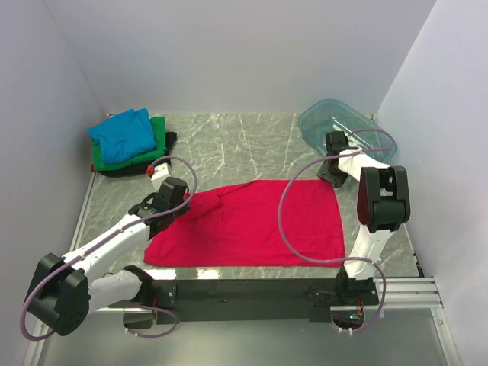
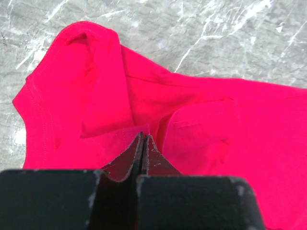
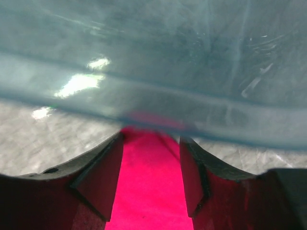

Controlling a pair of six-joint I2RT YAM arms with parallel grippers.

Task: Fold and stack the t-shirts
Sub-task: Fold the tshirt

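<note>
The red-pink t-shirt lies spread on the marble table's middle; it also shows in the left wrist view. My left gripper is at its far left part, where the sleeve is folded over. Its jaws are pressed together, and the cloth's creases run into the tips. My right gripper is over the shirt's far right corner, jaws open, with red cloth lying between the fingers. The blue t-shirt lies folded on the green one, over the black one, at the far left.
The clear teal plastic tub stands at the far right, just beyond my right gripper; its wall fills the upper half of the right wrist view. White walls close in the table on the left, far and right sides. A black rail runs along the near edge.
</note>
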